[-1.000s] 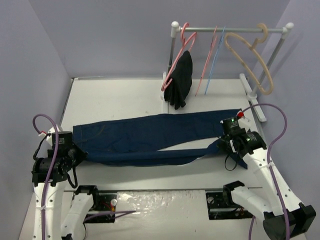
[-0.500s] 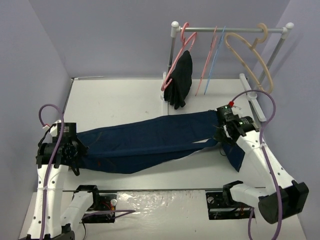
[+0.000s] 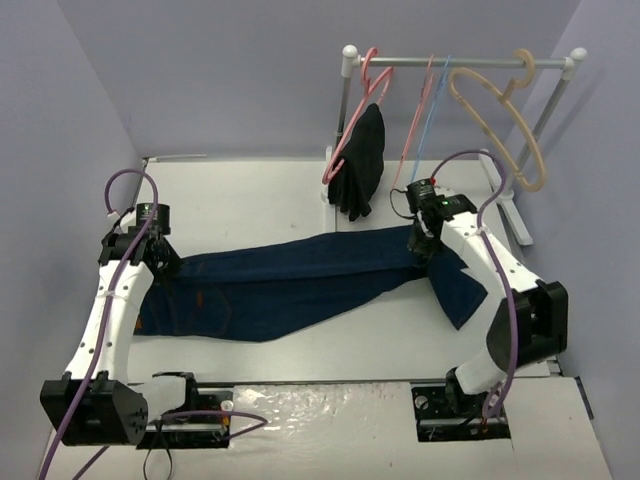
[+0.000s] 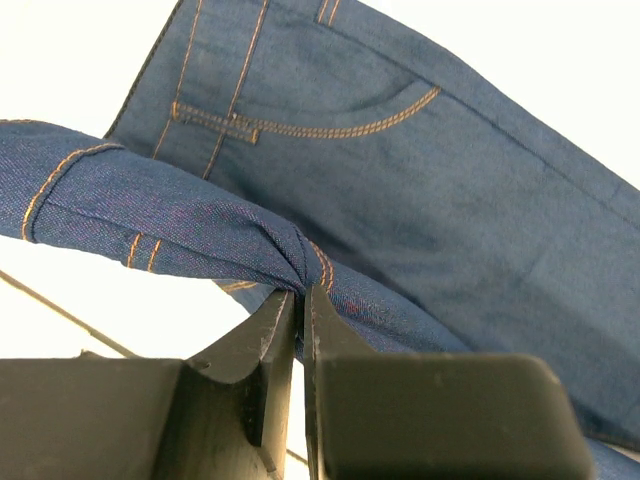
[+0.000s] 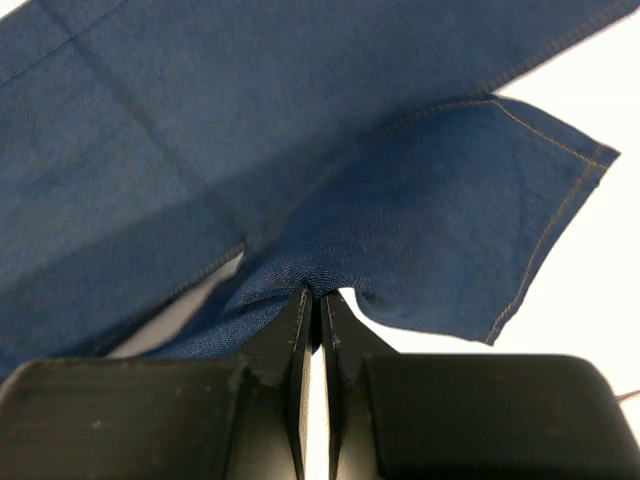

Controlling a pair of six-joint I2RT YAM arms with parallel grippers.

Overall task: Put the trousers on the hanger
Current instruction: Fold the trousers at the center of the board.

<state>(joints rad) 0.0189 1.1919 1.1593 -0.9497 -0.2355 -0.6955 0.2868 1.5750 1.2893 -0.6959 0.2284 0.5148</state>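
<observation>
Since both grips are only tiny pinches of cloth, slipping is my main worry. The left end effector [image 4: 302,292] is clamped tight on a bunched bit of waistband of the long dark navy denim trousers [image 3: 290,280]. The right end effector [image 5: 318,295] is squeezed onto a small pucker near a leg hem.

The trousers lie stretched across the white tabletop [image 3: 250,200], raised a bit at both pinches, with one leg end flopping loose on the right. The thin light-blue wire hanger [image 3: 432,110] hangs on the grey rail [image 3: 470,60], apart from the denim and just beside a thin pink hanger [image 3: 405,150].

Heavy denim could drag itself out of either pinch once it's lifted. That loose leg could also catch the pink hanger and knock it off.
</observation>
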